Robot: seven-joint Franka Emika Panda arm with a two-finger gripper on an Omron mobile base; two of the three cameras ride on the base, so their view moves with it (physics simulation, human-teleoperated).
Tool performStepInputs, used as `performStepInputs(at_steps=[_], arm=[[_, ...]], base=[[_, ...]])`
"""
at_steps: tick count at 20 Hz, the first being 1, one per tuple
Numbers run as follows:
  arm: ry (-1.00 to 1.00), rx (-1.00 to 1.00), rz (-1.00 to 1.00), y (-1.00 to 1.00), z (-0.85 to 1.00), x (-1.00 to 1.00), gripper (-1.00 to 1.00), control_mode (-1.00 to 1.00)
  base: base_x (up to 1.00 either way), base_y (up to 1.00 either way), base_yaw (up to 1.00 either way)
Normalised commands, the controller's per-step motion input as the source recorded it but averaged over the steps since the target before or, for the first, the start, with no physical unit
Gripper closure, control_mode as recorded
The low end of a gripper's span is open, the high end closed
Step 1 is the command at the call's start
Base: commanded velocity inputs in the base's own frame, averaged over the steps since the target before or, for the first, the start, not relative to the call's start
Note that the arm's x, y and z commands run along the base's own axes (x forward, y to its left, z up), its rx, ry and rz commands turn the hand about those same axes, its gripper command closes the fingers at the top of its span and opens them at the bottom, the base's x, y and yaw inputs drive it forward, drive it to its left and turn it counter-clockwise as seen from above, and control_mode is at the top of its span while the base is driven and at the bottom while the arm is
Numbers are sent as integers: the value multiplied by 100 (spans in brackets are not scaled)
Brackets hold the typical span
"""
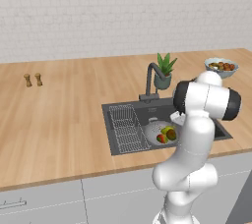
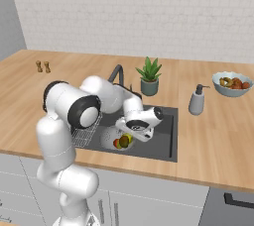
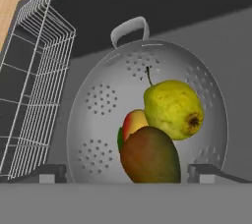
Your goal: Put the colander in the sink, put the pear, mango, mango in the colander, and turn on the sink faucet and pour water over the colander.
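Pincer (image 3: 126, 173) spread wide, empty, above colander (image 3: 98, 115) in sink (image 2: 161, 143). Pear (image 3: 172, 109) stem points toward colander handle; two mangoes (image 3: 150, 155) alongside.

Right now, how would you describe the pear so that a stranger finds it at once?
Look in the dark sink set in the wooden counter; a round metal colander sits in it. Of the three fruits inside, the pear is the yellow-green one with a thin dark stem, beside a red-orange mango and a darker green-brown mango.
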Motion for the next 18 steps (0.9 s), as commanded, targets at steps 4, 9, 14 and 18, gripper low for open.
performStepInputs(at_steps=[4,9,14,18], arm=[[-12,1,0,-9,88,0,-100,-100],[-18,0,-2,0,76,-4,-100,-100],[-21,-1,-1,0,66,0,-100,-100],[-24,-4,-1,0,32,0,-100,-100]], base=[[0,0,0],[0,0,0],[0,0,0],[0,0,0]])
